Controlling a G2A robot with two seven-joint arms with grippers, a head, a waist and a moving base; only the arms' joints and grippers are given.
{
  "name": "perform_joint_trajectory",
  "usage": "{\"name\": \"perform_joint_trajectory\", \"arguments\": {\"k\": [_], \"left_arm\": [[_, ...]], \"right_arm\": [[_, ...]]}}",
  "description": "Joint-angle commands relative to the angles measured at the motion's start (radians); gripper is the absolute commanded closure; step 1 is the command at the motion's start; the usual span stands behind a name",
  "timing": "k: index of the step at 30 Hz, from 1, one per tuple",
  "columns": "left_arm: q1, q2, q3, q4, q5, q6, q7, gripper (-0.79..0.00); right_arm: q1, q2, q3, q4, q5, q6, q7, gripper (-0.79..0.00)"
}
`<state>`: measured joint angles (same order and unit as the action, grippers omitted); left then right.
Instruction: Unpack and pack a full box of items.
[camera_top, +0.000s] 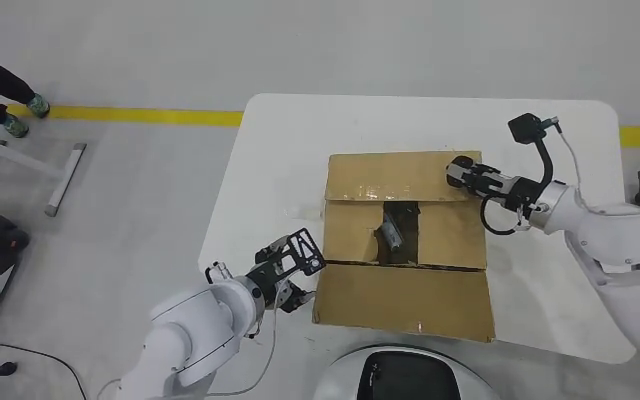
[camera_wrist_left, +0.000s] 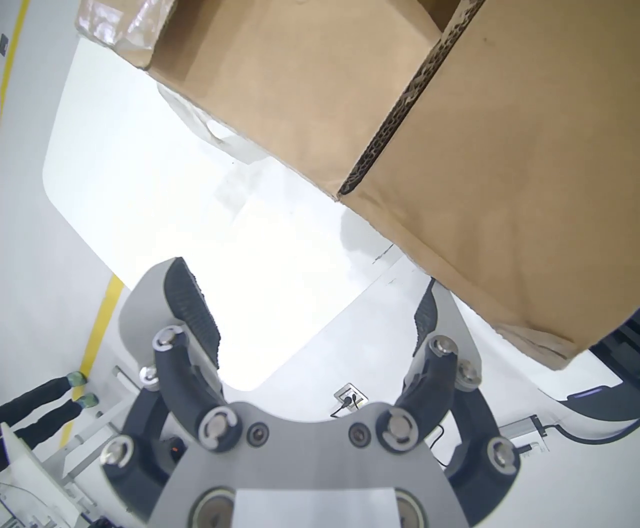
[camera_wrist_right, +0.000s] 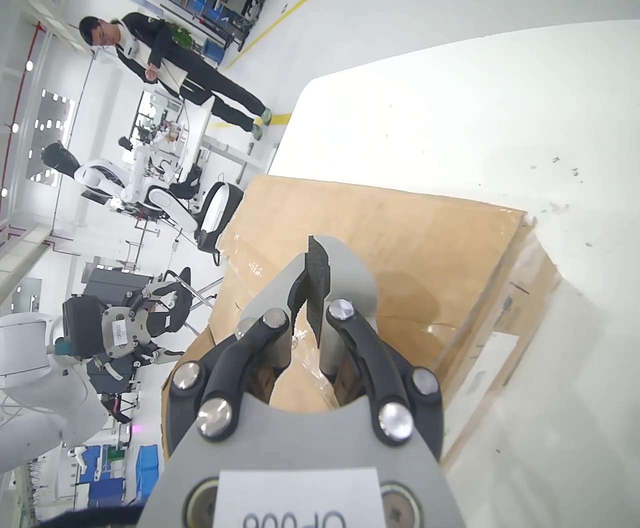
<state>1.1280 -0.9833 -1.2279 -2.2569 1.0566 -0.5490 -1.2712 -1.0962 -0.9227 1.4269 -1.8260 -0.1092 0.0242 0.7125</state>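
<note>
Glossy white rounded shells on left arm (camera_top: 190, 340) and right arm (camera_top: 590, 225). A black cable (camera_top: 484, 216) loops at the right wrist.

The left gripper (camera_wrist_left: 305, 295): grey metal palm plate, black linkages, silver round-head screws (camera_wrist_left: 217, 427), pale grey fingers (camera_wrist_left: 145, 295) faced with ribbed black pads (camera_wrist_left: 192, 300).

The right gripper (camera_wrist_right: 316, 265): same build, plus a white printed label (camera_wrist_right: 295, 492) on the plate.

White table (camera_top: 275, 150) — one cardboard box (camera_top: 400, 300) on it.
</note>
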Motion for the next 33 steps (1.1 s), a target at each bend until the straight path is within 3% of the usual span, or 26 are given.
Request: {"name": "perform_joint_trajectory", "arguments": {"k": [1, 13, 22, 28, 33], "left_arm": [[-0.01, 0.002, -0.004, -0.003, -0.016, 0.005, 0.005, -0.785], [-0.103, -0.009, 0.005, 0.014, -0.012, 0.15, 0.12, -0.785], [-0.276, -0.046, 0.17, 0.137, 0.1, 0.257, 0.198, -0.785], [-0.341, -0.073, 0.259, 0.234, 0.133, 0.329, 0.205, -0.785], [-0.36, -0.086, 0.289, 0.279, 0.147, 0.362, 0.201, -0.785]], "right_arm": [[0.003, 0.0, -0.003, 0.001, -0.004, -0.001, 0.006, 0.0], [0.009, -0.006, -0.016, -0.009, 0.015, 0.009, -0.005, 0.0], [0.022, -0.006, 0.054, -0.054, 0.011, 0.037, -0.083, 0.0], [-0.006, -0.001, 0.049, -0.132, -0.127, 0.014, -0.085, 0.0], [-0.063, 0.0, -0.027, -0.197, -0.411, -0.014, -0.164, 0.0]]}}
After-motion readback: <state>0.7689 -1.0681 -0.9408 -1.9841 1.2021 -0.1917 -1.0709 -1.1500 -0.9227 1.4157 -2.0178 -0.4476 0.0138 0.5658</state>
